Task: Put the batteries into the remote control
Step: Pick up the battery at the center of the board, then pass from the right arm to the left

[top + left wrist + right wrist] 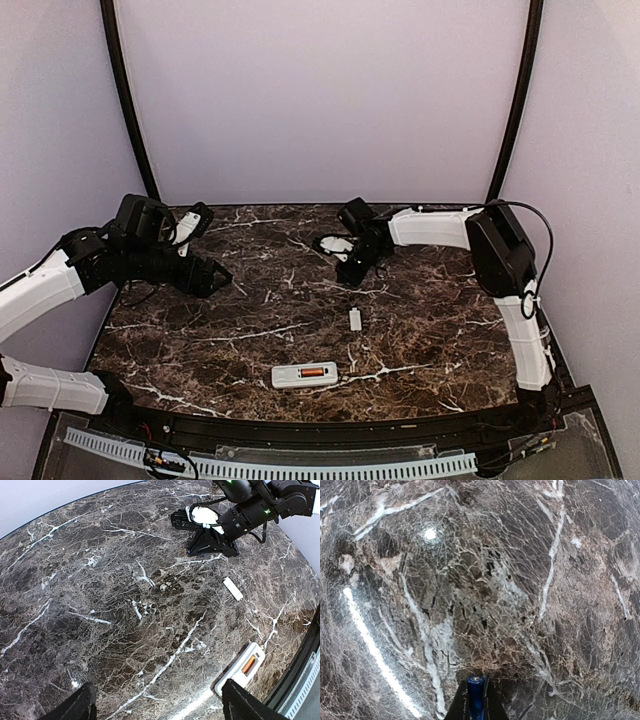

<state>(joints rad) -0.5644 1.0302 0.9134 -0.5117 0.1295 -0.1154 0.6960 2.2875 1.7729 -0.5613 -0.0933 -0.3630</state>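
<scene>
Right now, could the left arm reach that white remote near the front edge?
Probably yes. The left gripper hangs open over the left side of the table, and only bare marble lies between it and the remote control. The right gripper is farther back, out of the way.

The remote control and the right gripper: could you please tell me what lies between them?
One small white strip, lying flat; otherwise the stretch is bare, as the top view shows.
</scene>
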